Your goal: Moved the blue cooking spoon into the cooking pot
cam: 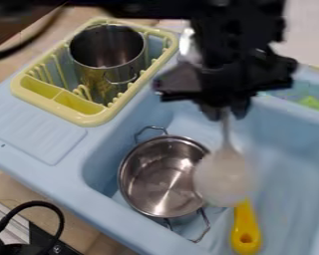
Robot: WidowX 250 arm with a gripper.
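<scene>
Light-blue toy sink (103, 142) on a brown counter; spoon held at the basin.
Far left, bottom: black cable (56, 214). Upper left: yellow dish rack (89, 118), a tall steel pot (107, 63) upright inside. Centre: steel cooking pot (159, 182) upright in the basin, one wire handle towards the rack, the other at lower right. Right of centre: black gripper (226, 108) pointing down, jaws narrow, pinching the handle of the pale spoon (223, 174); its blurred head overlaps the pot's right rim, contact cannot be told. Below the head: yellow handle (245, 231) with a hole. Far right: green item (312, 103), identity unclear.
</scene>
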